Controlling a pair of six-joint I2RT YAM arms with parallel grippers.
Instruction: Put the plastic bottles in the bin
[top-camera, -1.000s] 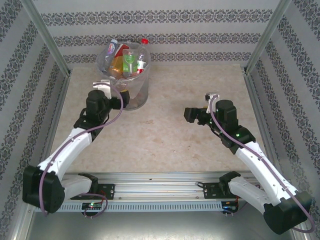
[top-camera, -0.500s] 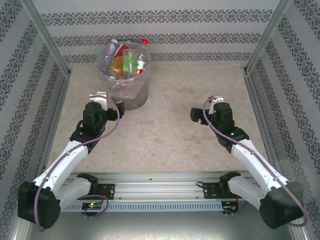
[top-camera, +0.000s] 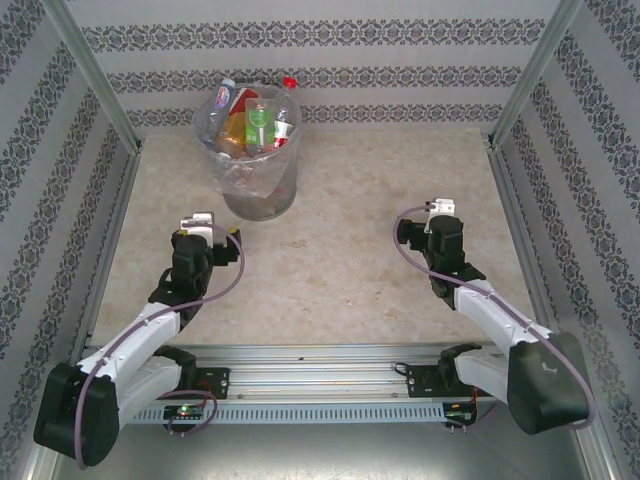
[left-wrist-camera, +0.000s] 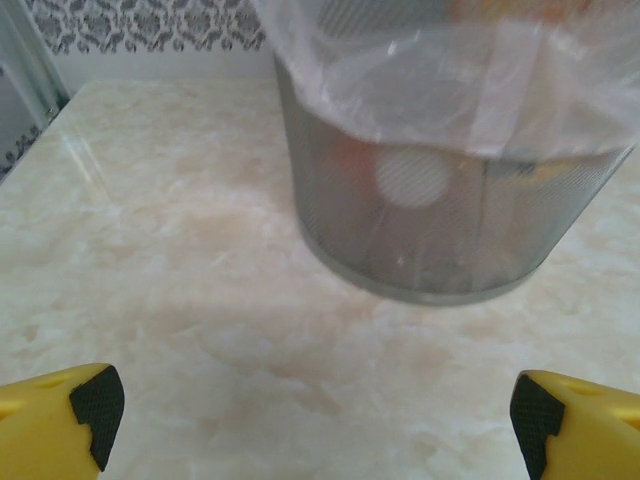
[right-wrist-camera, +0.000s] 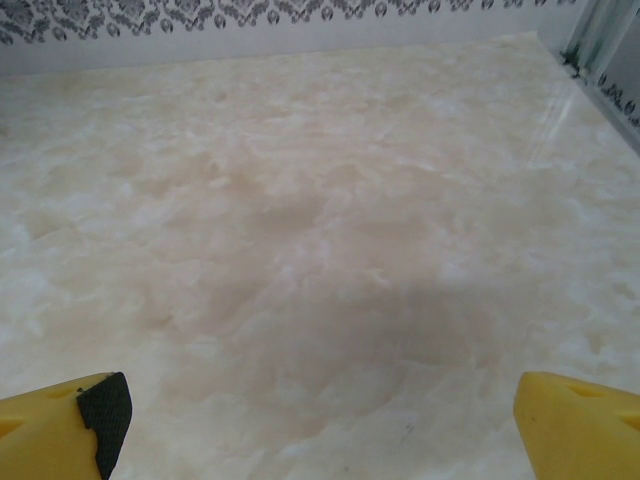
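Plastic bottles (top-camera: 250, 120) with red, green and orange labels sit heaped in the bin (top-camera: 262, 192), a grey mesh basket with a crinkled clear liner (left-wrist-camera: 450, 90), at the tabletop's (top-camera: 350, 260) far left. Through the mesh the lower ones are mere blurred patches, and the left wrist view cuts off the rim. Left tool (left-wrist-camera: 318, 405) and right tool (right-wrist-camera: 318, 405) both gape wide, empty.

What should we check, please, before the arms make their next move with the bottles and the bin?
1. Left gripper open, holding nothing: ok.
2. Right gripper open, holding nothing: ok.
3. Plastic bottles inside the bin, heaped above its rim: ok.
4. Bin upright: ok.
5. Both grippers apart from the bin: ok.
6. Table free of stray bottles: ok where seen; behind the bin, cannot tell.
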